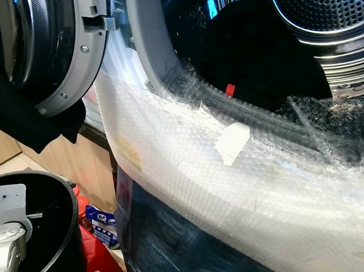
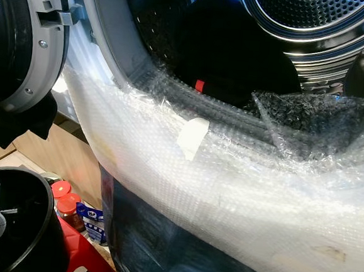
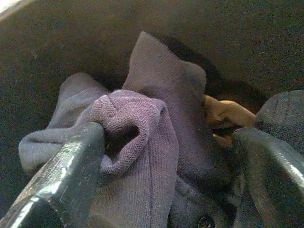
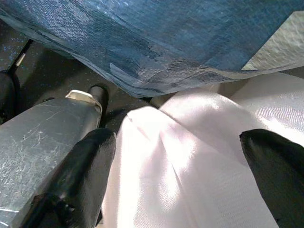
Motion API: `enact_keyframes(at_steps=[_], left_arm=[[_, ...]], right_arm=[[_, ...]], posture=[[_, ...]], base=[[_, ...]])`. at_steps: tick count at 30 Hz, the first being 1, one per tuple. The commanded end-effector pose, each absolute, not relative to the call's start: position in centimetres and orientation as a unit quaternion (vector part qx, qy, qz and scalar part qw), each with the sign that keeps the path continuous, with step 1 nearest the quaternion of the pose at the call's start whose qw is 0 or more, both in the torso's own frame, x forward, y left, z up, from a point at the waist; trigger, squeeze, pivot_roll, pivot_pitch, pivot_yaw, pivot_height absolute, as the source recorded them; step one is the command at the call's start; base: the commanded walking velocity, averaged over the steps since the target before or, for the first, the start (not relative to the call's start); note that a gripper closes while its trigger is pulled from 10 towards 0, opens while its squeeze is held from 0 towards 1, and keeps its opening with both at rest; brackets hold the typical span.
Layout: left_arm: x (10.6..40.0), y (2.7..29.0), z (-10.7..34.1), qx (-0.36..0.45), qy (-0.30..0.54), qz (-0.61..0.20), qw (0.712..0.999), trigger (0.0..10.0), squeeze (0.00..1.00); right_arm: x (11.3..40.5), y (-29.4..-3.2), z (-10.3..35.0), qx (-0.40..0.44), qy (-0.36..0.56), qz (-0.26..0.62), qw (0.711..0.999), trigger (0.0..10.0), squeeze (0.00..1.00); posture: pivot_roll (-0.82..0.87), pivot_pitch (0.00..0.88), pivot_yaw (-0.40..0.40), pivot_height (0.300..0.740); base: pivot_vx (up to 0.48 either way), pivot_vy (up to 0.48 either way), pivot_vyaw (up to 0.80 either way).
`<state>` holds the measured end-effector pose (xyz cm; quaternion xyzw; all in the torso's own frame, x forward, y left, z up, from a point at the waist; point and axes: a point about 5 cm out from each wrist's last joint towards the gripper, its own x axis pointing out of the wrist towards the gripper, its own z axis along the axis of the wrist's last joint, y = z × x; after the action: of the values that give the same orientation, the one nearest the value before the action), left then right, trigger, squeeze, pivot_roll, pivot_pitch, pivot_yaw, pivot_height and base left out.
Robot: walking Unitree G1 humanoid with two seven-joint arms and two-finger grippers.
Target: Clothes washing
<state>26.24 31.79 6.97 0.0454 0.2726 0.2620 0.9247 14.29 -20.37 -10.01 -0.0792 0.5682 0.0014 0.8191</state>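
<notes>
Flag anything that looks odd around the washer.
Bubble wrap is taped across the washing machine front below the drum opening, so the packaging seems never removed. A dark garment hangs off the open door.

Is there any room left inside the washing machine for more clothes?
Yes. Dark clothes fill the lower middle of the drum, but above them, along its shiny holed wall, it looks free. The bubble wrap over the rim crowds the way in. The left gripper is open down among purple clothes in the black bucket.

silver left arm (image 1: pixel 1 235) with white bracket; left hand (image 3: pixel 166 156) has black fingers.
</notes>
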Motion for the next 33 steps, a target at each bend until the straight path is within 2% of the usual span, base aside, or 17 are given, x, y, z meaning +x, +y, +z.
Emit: enact_keyframes(at_steps=[1, 5, 15, 22, 33], left_arm=[[26.1, 31.9, 6.6, 0.06, 0.287, 0.258, 0.921, 10.0, 0.0], [25.5, 31.4, 5.1, 0.033, 0.328, 0.247, 0.911, 10.0, 0.0], [25.5, 30.6, 4.1, 0.041, 0.346, 0.227, 0.909, 10.0, 0.0], [25.7, 29.4, 3.5, 0.044, 0.374, 0.169, 0.911, 10.0, 0.0], [25.3, 29.5, 3.0, 0.044, 0.392, 0.168, 0.904, 10.0, 0.0]], right_arm=[[14.0, -20.5, -10.1, -0.08, 0.571, -0.002, 0.817, 10.0, 0.0], [13.9, -20.4, -10.2, -0.079, 0.573, 0.0, 0.816, 10.0, 0.0], [14.0, -20.5, -10.1, -0.083, 0.573, 0.002, 0.815, 10.0, 0.0], [14.3, -20.3, -10.0, -0.079, 0.571, 0.008, 0.817, 10.0, 0.0], [13.9, -20.0, -10.2, -0.07, 0.576, 0.008, 0.815, 10.0, 0.0]], posture=[[0.12, 0.057, -0.063, 0.74], [0.12, 0.054, -0.064, 0.74], [0.11, 0.031, -0.064, 0.74], [0.12, 0.045, -0.071, 0.74], [0.12, 0.05, -0.064, 0.74]], base=[[0.0, 0.0, 0.0], [0.0, 0.0, 0.0], [0.0, 0.0, 0.0], [0.0, 0.0, 0.0], [0.0, 0.0, 0.0]])
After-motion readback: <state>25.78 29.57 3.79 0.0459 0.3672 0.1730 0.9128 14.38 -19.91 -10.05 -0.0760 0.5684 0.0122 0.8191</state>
